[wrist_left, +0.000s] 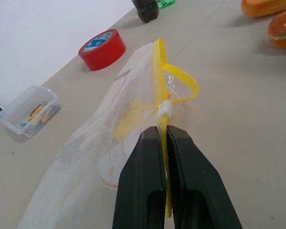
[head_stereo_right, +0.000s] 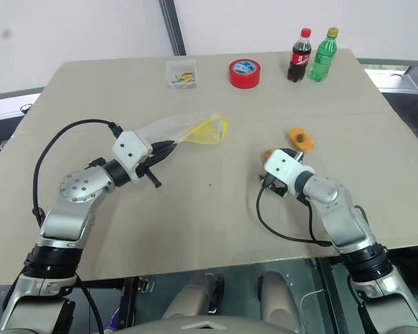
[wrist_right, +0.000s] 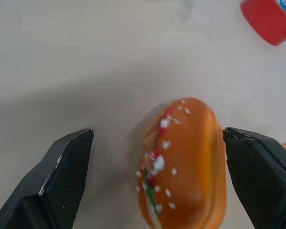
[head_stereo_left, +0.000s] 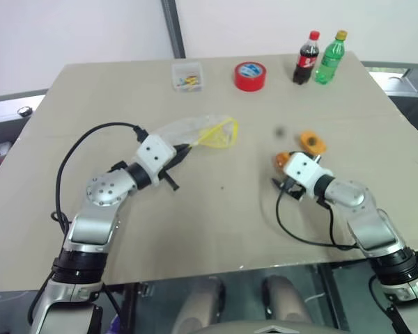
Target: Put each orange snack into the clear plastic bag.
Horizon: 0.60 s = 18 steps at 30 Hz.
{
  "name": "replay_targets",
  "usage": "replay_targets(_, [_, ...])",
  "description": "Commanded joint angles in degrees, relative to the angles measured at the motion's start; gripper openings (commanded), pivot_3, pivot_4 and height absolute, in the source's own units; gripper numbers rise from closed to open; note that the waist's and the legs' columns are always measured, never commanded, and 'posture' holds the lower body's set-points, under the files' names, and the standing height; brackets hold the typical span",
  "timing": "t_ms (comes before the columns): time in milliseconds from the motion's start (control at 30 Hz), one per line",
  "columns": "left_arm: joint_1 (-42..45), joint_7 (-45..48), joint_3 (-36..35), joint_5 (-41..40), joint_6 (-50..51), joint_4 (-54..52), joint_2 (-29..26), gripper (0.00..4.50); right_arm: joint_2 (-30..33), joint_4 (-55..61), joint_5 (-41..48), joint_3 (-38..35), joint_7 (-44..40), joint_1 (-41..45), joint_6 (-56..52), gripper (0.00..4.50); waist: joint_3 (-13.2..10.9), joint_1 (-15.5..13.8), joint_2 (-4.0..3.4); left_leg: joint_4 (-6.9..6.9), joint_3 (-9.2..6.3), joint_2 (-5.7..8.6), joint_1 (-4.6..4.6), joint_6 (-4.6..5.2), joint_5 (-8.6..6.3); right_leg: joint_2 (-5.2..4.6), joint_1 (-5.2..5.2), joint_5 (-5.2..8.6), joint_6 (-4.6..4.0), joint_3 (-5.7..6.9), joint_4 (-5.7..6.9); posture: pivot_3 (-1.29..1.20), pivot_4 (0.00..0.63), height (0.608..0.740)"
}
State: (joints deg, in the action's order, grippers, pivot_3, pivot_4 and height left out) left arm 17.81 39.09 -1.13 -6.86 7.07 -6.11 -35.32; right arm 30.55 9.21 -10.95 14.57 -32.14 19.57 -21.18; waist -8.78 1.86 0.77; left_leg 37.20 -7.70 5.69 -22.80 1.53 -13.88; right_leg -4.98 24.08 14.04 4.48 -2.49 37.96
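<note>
Pinching the yellow seal strip of the clear plastic bag (wrist_left: 133,114), the left gripper (wrist_left: 165,143) has its two black fingers pressed flat together on that edge, so the bag is firmly grasped. The bag lies on the tan table (head_stereo_left: 216,223), stretched from the gripper toward the red tape roll (head_stereo_left: 250,75), with its yellow strip looped open at the end away from the gripper.

Taking the tape roll as the mark: a small clear plastic box of coloured bits (head_stereo_left: 187,76) sits to its left, and a cola bottle (head_stereo_left: 306,58) and a green bottle (head_stereo_left: 330,58) stand upright just to its right, close beside each other.

Well nearer to the robot than the tape roll, and off to its right, lie the two orange snacks. One snack (head_stereo_left: 311,143) rests alone on the table. The other snack (wrist_right: 183,162), speckled with white and showing a red and green band along its side, lies just beside the first, closer to the robot. The right gripper (wrist_right: 157,176) is spread wide around that second snack, one finger on each side; the right-hand finger sits right at the snack's edge, the other stands clear, so nothing is grasped.

Neither snack is in the bag.
</note>
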Motion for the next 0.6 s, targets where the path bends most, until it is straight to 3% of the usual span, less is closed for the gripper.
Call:
replay_targets(33, [0.62,-0.17,-1.03,-0.16,-0.41,-2.11,-0.43,0.00,0.00,-2.89,-2.44,0.50,2.03,-0.02,2.99,4.48,0.01,0.03,0.02,0.00,0.00,-0.01,0.05,0.00,0.00,0.01,-0.04,0.00,0.00,0.00,0.00,0.00,0.150,0.740])
replay_targets(100, [0.67,-0.17,-0.97,-0.15,-0.43,-2.18,-0.38,0.00,-0.06,-4.72,-3.48,0.73,3.00,0.26,4.40,4.48,0.02,-0.01,0.03,0.01,0.00,0.00,0.08,0.00,0.00,0.01,-0.08,0.00,0.00,0.00,0.00,0.00,0.150,0.740])
replay_targets(200, [0.83,-0.18,-0.83,-0.09,-0.47,-2.25,-0.31,0.00,0.29,-7.40,-5.37,1.03,4.49,1.18,6.95,3.69,0.04,-0.06,0.05,0.04,-0.01,0.00,0.17,0.01,0.00,0.01,-0.19,0.00,0.01,0.02,0.01,0.00,0.150,0.740])
replay_targets(300, [0.94,-0.20,-0.82,-0.09,-0.50,-2.23,-0.28,0.00,0.99,-9.11,-6.89,1.42,4.86,1.63,9.03,2.34,0.04,-0.36,0.05,0.06,-0.02,0.01,0.18,0.01,0.00,0.00,-0.22,-0.01,0.01,0.04,0.01,0.00,0.150,0.740])
replay_targets(333, [1.00,-0.21,-0.85,-0.12,-0.47,-2.20,-0.27,0.00,1.05,-9.39,-7.10,1.40,4.76,1.63,9.39,1.66,0.04,-0.40,0.05,0.06,-0.03,0.01,0.18,0.01,0.00,0.00,-0.22,-0.01,0.01,0.05,0.01,0.00,0.150,0.740])
replay_targets(433, [0.94,-0.13,-1.15,-0.63,-0.31,-2.24,-0.16,0.00,0.57,-8.90,-5.99,0.08,4.34,1.64,8.94,0.84,0.04,-0.75,0.05,0.06,-0.04,0.00,0.18,0.00,0.00,0.01,-0.22,-0.01,0.01,0.06,0.00,0.00,0.150,0.740])
replay_targets(533, [0.89,0.22,-1.34,-1.21,-0.39,-2.26,-0.13,0.00,-1.02,-6.77,-2.19,-2.51,2.85,2.14,6.38,0.15,0.03,-0.89,0.05,0.06,-0.03,0.00,0.18,0.00,0.00,0.01,-0.23,-0.01,0.01,0.05,0.00,0.00,0.150,0.740])
replay_targets(600, [0.82,0.79,-1.59,-2.12,-0.43,-2.46,-0.01,0.00,-3.61,-3.77,3.42,-5.20,0.92,2.76,2.55,0.07,0.03,-0.90,0.04,0.06,-0.04,0.00,0.18,0.00,0.00,0.01,-0.23,-0.01,0.01,0.05,0.00,0.00,0.150,0.740])
